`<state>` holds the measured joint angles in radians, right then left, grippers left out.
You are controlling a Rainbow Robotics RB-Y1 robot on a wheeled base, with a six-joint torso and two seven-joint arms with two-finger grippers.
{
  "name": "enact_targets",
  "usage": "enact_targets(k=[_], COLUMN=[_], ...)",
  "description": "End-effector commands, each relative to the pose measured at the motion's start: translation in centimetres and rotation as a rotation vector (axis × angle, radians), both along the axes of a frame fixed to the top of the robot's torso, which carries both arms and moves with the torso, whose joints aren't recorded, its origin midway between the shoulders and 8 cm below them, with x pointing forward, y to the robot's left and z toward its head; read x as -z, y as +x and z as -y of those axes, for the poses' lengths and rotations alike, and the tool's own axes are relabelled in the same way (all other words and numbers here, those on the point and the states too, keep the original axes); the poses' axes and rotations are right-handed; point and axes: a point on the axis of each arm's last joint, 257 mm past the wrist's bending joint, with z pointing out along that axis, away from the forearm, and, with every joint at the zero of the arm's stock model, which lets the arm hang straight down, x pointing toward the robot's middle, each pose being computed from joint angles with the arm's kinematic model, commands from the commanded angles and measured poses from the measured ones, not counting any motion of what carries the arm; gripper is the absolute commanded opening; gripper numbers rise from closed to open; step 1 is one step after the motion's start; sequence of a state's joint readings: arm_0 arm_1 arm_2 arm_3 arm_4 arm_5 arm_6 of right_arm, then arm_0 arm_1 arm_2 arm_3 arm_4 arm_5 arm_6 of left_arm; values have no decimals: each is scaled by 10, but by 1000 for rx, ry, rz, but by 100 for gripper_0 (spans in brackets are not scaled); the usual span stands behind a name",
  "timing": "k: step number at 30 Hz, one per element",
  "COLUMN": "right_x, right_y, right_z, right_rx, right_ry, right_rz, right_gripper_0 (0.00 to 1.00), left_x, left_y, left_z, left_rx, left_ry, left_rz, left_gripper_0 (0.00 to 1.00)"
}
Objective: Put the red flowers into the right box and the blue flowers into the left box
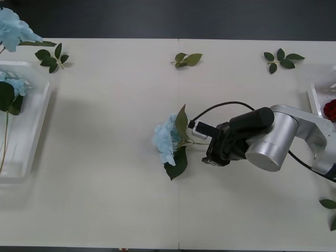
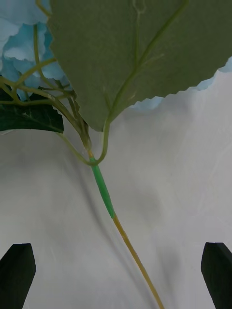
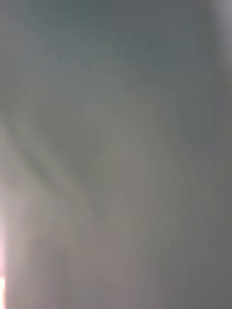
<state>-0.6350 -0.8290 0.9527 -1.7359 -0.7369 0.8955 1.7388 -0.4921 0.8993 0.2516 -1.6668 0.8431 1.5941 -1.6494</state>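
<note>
One blue hydrangea [image 1: 167,139] lies near the middle of the table [image 1: 105,173], its pale head pointing toward the robot's left and its stem running right, toward the right gripper [image 1: 202,144]. In the right wrist view the two black fingers [image 2: 17,275] stand wide apart at the corners, and the thin stem [image 2: 126,241] passes between them without touching either; the gripper is open and holds nothing. The stem goes from a tan lower length to a bright green wrapped section, then forks into leaf stalks below the head.

The table is a flat cream surface with a faint seam down its centre, and a dark floor shows beyond its far edge. The left box [image 1: 31,131] sits at the table's left edge with another blue flower [image 1: 13,86] inside it, and a further blue head [image 1: 13,29] is in the air at the far left corner, outside the tray. The right box [image 1: 317,100] is cut off by the right edge, a red flower head [image 1: 331,109] showing in it. Loose leaf sprigs [image 1: 188,59] lie scattered along the far side of the table and near the right edge. The left wrist view is a grey blur, so the left gripper's state cannot be told.

The central hydrangea has a fluffy, clustered pale-blue head, one broad grey-green serrated leaf [image 2: 140,53] with raised veins lying over it, and a darker leaf [image 1: 176,164] below.
</note>
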Motion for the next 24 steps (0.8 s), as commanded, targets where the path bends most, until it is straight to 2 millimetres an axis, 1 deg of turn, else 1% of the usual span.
enact_targets(k=[1, 2, 3, 4, 5, 6, 8, 9, 11, 12, 15, 16, 19, 20, 21, 22, 23, 24], right_x=[-15, -13, -11, -11, -9, -8, -6, -5, -4, -3, -4, -3, -2, -2, -1, -1, -1, -1], right_y=[12, 12, 12, 12, 13, 12, 13, 14, 14, 14, 14, 14, 14, 14, 14, 14, 14, 14], right_z=[-15, -14, -17, -17, -17, -20, -22, -23, -24, -24, -26, -25, -25, -25, -25, -25, -25, -24], right_rx=[-27, -27, -32, -33, -33, -37, -37, -35, -35, -36, -40, -38, -39, -40, -39, -39, -37, -36], right_ry=[3, -1, -4, -4, -9, -9, -5, -5, -4, -4, -6, -7, -7, -7, -9, -8, -8, -9], right_rz=[40, 39, 40, 41, 43, 43, 41, 40, 42, 41, 45, 43, 42, 42, 41, 42, 40, 41], right_gripper_0=[100, 100, 99, 98, 98, 94, 90, 85, 78, 76, 61, 59, 45, 36, 33, 27, 18, 16], left_x=[-10, -11, -12, -11, -12, -11, -7, -3, 5, 8, 27, 30, 47, 54, 58, 61, 70, 74], left_y=[-13, -14, -16, -17, -19, -21, -25, -28, -34, -36, -46, -47, -54, -57, -58, -58, -58, -58], left_z=[-44, -50, -61, -64, -73, -80, -89, -99, -108, -111, -125, -127, -137, -141, -141, -143, -146, -147], left_rx=[-6, -2, 2, 3, 4, 7, 17, 22, 36, 42, 70, 73, 92, 102, 105, 109, 115, 113], left_ry=[47, 55, 68, 69, 78, 85, 100, 114, 130, 137, 163, 166, 179, 181, 181, 185, 192, 194], left_rz=[-20, -21, -23, -26, -28, -33, -46, -62, -89, -98, -142, -148, -175, -183, -187, -191, -201, -205], left_gripper_0=[0, 0, 0, 0, 0, 0, 0, 0, 0, 0, 0, 0, 0, 0, 0, 0, 0, 0])
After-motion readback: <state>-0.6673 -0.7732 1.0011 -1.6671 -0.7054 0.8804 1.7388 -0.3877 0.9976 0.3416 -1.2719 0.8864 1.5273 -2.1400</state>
